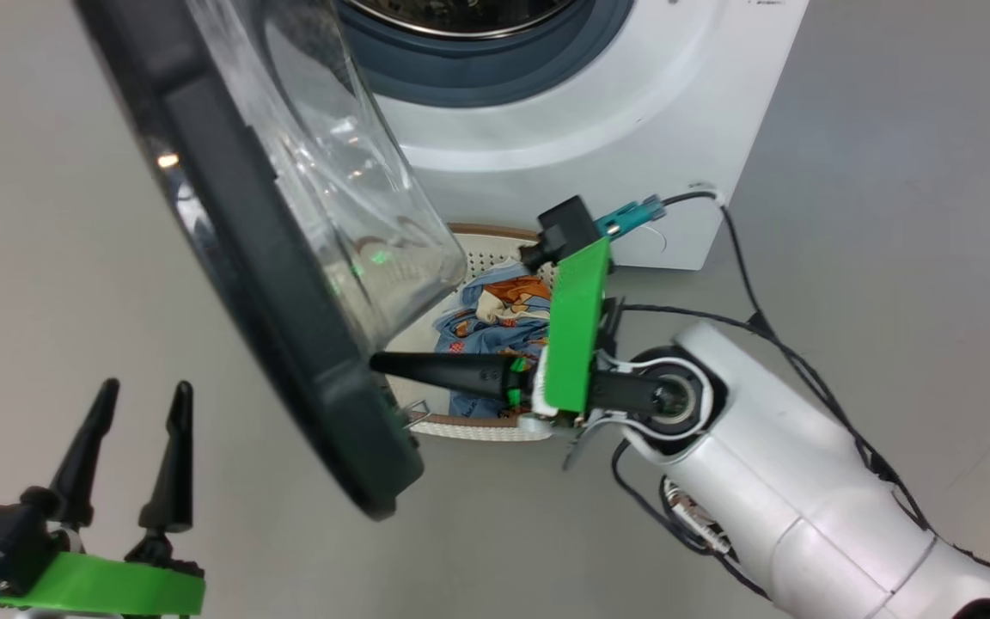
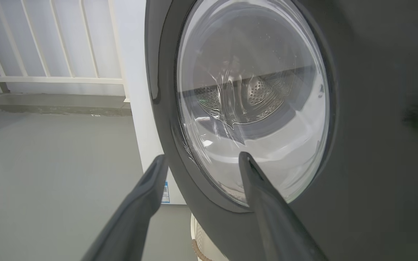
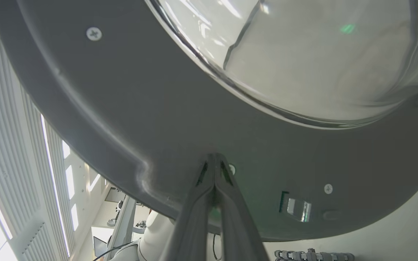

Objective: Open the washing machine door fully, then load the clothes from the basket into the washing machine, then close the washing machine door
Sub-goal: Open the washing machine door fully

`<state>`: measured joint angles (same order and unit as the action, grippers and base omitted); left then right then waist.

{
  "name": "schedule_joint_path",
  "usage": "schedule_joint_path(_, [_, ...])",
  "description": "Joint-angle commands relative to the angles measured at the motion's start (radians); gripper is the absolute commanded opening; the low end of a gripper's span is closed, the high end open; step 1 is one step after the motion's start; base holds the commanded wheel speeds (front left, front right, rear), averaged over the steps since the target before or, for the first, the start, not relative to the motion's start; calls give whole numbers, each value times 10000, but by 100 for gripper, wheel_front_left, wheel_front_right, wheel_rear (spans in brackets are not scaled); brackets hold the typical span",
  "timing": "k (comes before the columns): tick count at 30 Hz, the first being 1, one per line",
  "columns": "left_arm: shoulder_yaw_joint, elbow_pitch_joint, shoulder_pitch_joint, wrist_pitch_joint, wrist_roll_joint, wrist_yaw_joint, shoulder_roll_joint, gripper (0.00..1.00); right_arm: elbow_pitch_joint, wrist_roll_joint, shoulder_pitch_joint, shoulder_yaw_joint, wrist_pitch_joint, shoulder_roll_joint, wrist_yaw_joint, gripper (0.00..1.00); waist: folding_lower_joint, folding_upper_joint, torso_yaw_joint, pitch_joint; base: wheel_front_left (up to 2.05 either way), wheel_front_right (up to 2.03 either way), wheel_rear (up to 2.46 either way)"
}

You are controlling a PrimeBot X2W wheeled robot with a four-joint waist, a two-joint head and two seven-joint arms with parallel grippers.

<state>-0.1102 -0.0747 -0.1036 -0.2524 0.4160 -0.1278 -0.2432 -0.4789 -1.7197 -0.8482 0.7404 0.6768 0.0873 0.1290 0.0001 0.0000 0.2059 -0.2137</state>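
The washing machine (image 1: 598,120) stands with its door (image 1: 254,284) swung out toward me, glass bowl (image 1: 349,198) facing right. Below it the basket (image 1: 482,427) holds the blue printed clothes (image 1: 495,322). My right gripper (image 1: 379,364) is shut, empty, and points left over the basket, its tip against the inner side of the door's black rim. The right wrist view shows that tip (image 3: 214,156) pressed on the rim (image 3: 158,127). My left gripper (image 1: 144,391) stands open at lower left, outside the door. In the left wrist view its fingers (image 2: 201,159) frame the door's outer face (image 2: 357,145).
Black cables (image 1: 744,266) run from my right gripper back along my right forearm (image 1: 770,481). In the left wrist view, a white railing (image 2: 49,78) stands behind the washer, and the basket's edge (image 2: 201,239) shows under the door.
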Motion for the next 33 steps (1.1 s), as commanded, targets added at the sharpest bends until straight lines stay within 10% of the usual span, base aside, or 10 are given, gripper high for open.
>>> schedule_joint_path(1, [479,162,-194,-94,-42,-29,-268,100,336,-206,-239,272,-183,-371,17,0,-1,0,22,-17,0,0,0])
schedule_joint_path(17, [725,36,-181,-94,-163,-29,-153,100,455,-3221,-1468,3630,-2473,-371,17,0,-1,0,169,252,0,0,0])
schedule_joint_path(33, [1375,121,596,-94,-501,-29,-65,100,1925,-4107,-377,3887,-4097,975,17,0,-1,0,-688,1046,0,0,0])
